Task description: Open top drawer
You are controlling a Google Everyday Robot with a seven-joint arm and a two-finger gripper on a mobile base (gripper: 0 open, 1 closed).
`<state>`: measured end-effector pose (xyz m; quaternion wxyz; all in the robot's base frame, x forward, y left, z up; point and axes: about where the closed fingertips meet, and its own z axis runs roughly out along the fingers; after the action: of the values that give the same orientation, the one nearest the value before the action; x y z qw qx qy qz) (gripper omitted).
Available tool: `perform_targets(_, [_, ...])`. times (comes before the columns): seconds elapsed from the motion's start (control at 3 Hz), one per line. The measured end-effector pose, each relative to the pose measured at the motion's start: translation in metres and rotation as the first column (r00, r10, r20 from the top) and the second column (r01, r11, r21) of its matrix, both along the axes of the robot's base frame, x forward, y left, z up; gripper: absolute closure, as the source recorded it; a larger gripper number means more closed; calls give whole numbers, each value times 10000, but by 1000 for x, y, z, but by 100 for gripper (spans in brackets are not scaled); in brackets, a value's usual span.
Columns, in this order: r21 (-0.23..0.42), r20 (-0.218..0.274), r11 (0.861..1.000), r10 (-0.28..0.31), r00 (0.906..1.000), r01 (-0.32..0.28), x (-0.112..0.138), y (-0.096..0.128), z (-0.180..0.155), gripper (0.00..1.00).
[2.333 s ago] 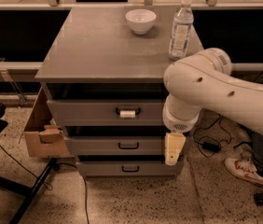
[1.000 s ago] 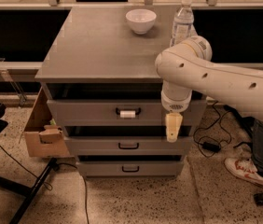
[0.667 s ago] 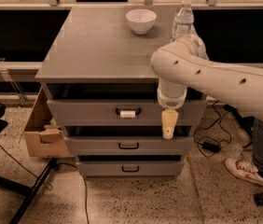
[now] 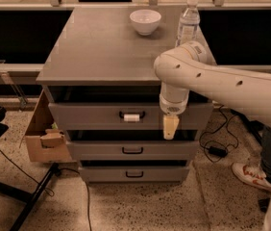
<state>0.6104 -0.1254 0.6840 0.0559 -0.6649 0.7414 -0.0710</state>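
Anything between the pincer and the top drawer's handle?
No. In the camera view the pincer hangs right of the handle, with only bare top drawer front between them.

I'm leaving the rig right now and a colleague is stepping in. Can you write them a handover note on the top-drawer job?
The end effector hangs pointing down in front of the top drawer, to the right of its handle and clear of it.
The top drawer's front looks shut, and a white tag sits on the handle.
Done: the approach only; the handle is not yet gripped.
Left: shift the end effector left onto the handle, grip it and pull the drawer out.
Take care: the water bottle and bowl stand on the cabinet top, and the bottle is close to the arm.
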Motion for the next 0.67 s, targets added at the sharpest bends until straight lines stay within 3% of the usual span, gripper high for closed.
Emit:
perform_targets(0.33, [285, -486, 9988, -392, 9980, 406, -19, -8, -16, 48])
perform_targets(0.67, [285, -487, 9988, -393, 9980, 407, -18, -8, -12, 71])
